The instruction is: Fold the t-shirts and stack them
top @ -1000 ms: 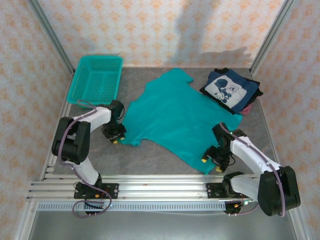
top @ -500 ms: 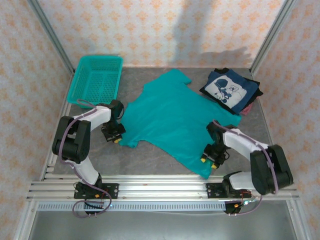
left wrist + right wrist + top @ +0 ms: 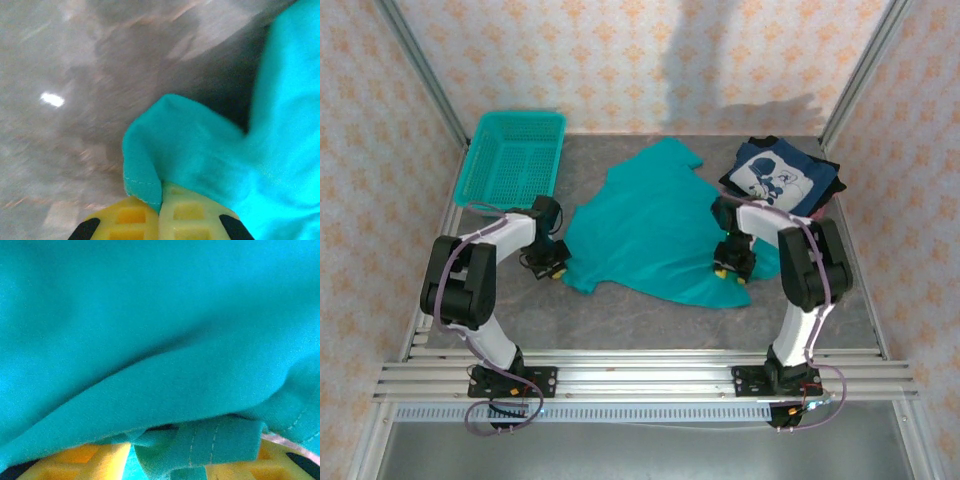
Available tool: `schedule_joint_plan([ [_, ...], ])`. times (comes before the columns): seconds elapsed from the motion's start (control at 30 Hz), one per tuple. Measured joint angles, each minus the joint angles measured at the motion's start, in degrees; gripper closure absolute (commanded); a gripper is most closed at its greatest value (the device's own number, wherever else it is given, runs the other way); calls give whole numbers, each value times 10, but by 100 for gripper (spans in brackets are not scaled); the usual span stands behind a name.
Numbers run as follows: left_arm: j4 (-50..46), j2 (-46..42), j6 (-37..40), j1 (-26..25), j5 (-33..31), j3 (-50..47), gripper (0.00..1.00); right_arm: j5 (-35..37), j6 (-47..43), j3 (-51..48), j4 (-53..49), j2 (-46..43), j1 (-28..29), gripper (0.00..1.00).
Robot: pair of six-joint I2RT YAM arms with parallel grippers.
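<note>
Nearest you, the teal shirt (image 3: 650, 230) lies spread across the middle of the table (image 3: 620, 320). Its hem side faces right, and its long axis runs from near left to far right. One sleeve points at the back wall.

Your left gripper (image 3: 552, 270) is clamped on the shirt's near-left corner. In the left wrist view the yellow fingers (image 3: 131, 217) sit together with the stitched edge pinched between them. That arm is bent, with its forearm angled in from the left.

Your right gripper (image 3: 730, 270) sits over the shirt's right side, and its arm doubles back leftward from a raised elbow. In its wrist view a stitched hem fold is bunched between the pads, but they stand apart and the cloth is loose.

Beyond it, at far right, the folded navy shirt (image 3: 778, 178) lies just beside the teal one. The basket (image 3: 478, 165) sits in the far-left corner, well apart.
</note>
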Motion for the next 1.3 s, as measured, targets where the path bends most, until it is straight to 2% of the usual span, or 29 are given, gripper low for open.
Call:
schedule_joint_plan([
  [0.1,72,-4,-9,0,19,-5,100,16,-13,13,0,3,-2,41],
  [0.23,118,-19,-21,0,36,-21,100,22,-14,-27,11,-50,-7,35],
  [0.5,152,-21,-39,-23,51,-28,100,-8,22,-111,-6,-252,-34,37],
  [0.7,157,-21,-43,-24,52,-28,100,-49,63,-220,-9,-332,-68,45],
  [0.9,157,-21,-43,-24,52,-28,100,-80,98,-295,24,-339,-82,50],
  [1.17,157,-26,-42,-24,52,-28,100,-86,120,-299,111,-299,-89,56],
  [1.3,157,-37,-42,-24,52,-28,100,-89,129,-299,141,-290,-89,63],
])
